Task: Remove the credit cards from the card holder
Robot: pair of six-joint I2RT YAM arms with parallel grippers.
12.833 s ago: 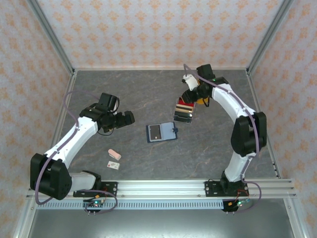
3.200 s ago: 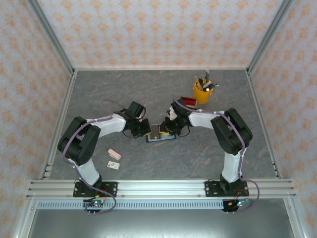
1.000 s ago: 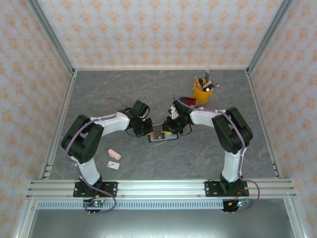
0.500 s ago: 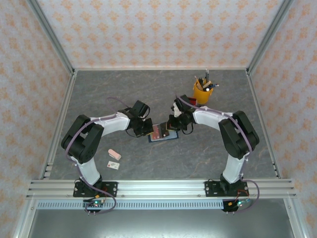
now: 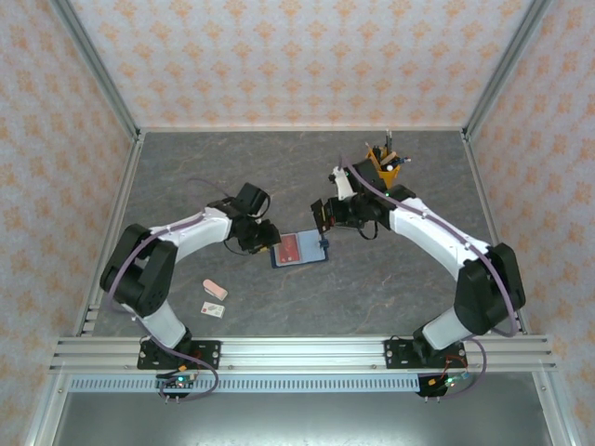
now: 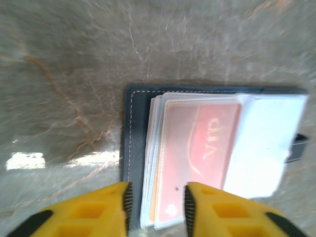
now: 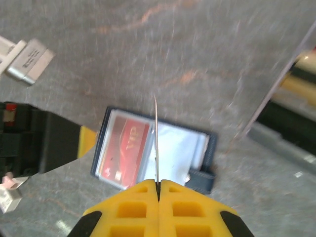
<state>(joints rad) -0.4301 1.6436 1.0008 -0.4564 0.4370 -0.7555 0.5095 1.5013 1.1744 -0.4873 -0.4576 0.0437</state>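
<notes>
Right tool [image 7: 158,185]: fingers pressed together, pinching a thin credit card [image 7: 156,133] by its upper edge. Card upright and edge-on to the wrist camera, so no colour to tell, held above the open card holder [image 7: 177,148]. From overhead, same tool [image 5: 323,216] just past the holder's far right corner.

Left tool [image 6: 155,207]: fingers spread, with the near edge of the holder's clear sleeves showing in the gap between them; contact with the sleeves impossible to tell. From overhead, at the holder's left edge [image 5: 265,237].

Card holder [image 5: 311,253]: lying open and flat on the grey counter [image 5: 186,167], between the two tools, near the counter's middle. Navy cover [image 6: 134,128] underneath, a fan of clear sleeves on top, closing tab at the right side.

Red card [image 6: 202,148]: marked "vip", inside the topmost sleeve, lying flat; seen also from overhead [image 5: 290,246].

Elsewhere: yellow pen cup [image 5: 381,169] behind the right arm, pink block [image 5: 215,289] and small white box [image 5: 213,309] near the left arm's base, well apart from the holder.
</notes>
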